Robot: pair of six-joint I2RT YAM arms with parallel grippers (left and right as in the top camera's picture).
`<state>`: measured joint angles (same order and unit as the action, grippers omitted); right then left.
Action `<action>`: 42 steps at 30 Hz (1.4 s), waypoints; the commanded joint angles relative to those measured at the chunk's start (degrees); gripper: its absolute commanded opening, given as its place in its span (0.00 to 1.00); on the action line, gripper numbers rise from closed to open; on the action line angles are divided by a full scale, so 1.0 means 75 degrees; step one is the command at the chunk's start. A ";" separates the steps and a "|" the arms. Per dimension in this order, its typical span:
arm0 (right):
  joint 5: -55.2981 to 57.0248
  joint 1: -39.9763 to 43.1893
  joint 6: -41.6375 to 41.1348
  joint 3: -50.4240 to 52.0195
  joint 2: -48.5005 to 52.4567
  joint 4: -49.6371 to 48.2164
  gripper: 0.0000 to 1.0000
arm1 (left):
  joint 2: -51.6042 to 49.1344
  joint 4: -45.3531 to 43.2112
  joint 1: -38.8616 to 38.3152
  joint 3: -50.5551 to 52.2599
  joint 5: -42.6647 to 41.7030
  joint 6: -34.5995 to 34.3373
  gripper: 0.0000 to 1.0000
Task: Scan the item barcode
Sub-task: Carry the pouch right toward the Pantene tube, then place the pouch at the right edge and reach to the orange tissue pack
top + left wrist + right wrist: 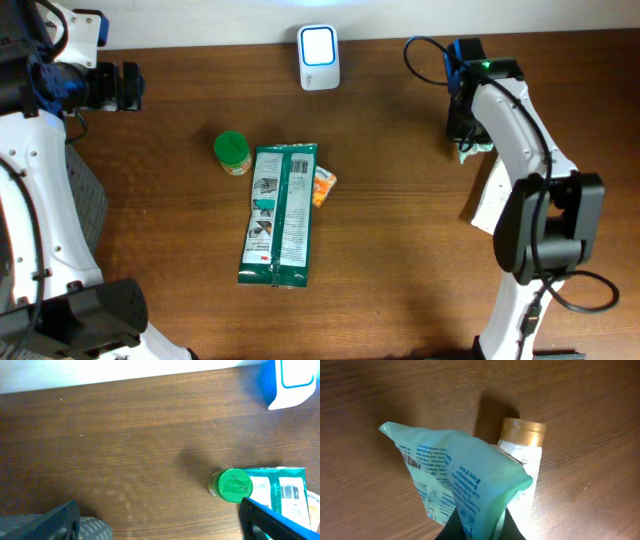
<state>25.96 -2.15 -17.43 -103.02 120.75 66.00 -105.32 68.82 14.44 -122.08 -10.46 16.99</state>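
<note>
Overhead view: dark brown wooden counter (400, 260), a white arm at each side
Scanner: white rounded box with a blue-lit face (318, 57), standing at the far edge, centre
Right gripper (475, 529): pressed together, pinching the lower end of a mint-green plastic pouch (465, 480) with blue print
Pouch position: held at the right side of the counter, well apart from the scanner
Barcode: strip of black bars (411, 461) on the pouch's left face, turned toward the right wrist camera
Bottle: white plastic bottle with a gold cap (522, 432), lying on the counter behind the pouch, partly hidden by it
Left gripper (159, 510): spread wide, holding nothing, over the far left corner
Jar: small jar with a round green lid (232, 150), left of centre
Packet: long flat teal-and-white packet (280, 215), lying flat at centre, just beside the jar
Sachet: small orange sachet (322, 186), touching the packet's right edge
</note>
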 commanded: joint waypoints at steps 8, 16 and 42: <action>-0.1413 0.0877 -0.0154 -0.1075 -0.0189 0.1405 0.42 | 0.0073 -0.0015 0.0015 -0.0044 -0.0026 0.0119 0.99; -0.4855 0.0376 0.0956 -0.2276 -0.0787 0.1743 0.76 | 0.0073 -0.0015 0.0015 -0.0044 -0.0026 0.0117 0.99; -0.6951 -0.2806 0.0239 0.0772 0.1180 -0.2328 0.41 | 0.0073 -0.0015 0.0015 -0.0044 -0.0026 0.0119 0.99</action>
<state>-25.43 -22.33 -15.55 -98.00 127.09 49.95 -105.34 68.79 14.44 -122.08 -10.44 16.99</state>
